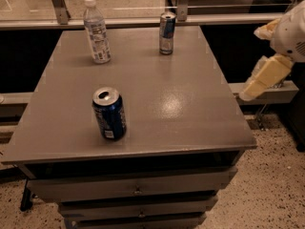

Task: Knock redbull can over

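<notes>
The redbull can (167,33) stands upright (top up) by the table's (190,113) far edge; the gripper (261,79) hangs beyond the right edge, grip state unclear.
</notes>
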Available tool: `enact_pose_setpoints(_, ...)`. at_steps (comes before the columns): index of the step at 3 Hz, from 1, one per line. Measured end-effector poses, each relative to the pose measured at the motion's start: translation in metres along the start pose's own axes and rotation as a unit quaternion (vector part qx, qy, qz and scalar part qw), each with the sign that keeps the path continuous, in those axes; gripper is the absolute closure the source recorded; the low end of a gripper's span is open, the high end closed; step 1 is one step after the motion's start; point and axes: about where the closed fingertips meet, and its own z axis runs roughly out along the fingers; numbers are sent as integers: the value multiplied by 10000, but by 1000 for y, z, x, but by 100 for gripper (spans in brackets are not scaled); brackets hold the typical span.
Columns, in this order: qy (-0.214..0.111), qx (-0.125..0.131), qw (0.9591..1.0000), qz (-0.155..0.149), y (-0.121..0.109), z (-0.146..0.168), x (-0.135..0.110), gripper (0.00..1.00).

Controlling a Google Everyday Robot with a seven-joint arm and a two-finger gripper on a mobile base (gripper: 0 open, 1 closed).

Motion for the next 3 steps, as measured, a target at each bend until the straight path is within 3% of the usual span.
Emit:
enact_pose_setpoints(1,-1002,169,9945,247,-49,37,-26,0)
enact_pose_setpoints(2,-2046,108,9768,629,-85,76,-62,0)
enact_pose_setpoints(3,-3049,-235,9468,1000,-102,113,-103,0)
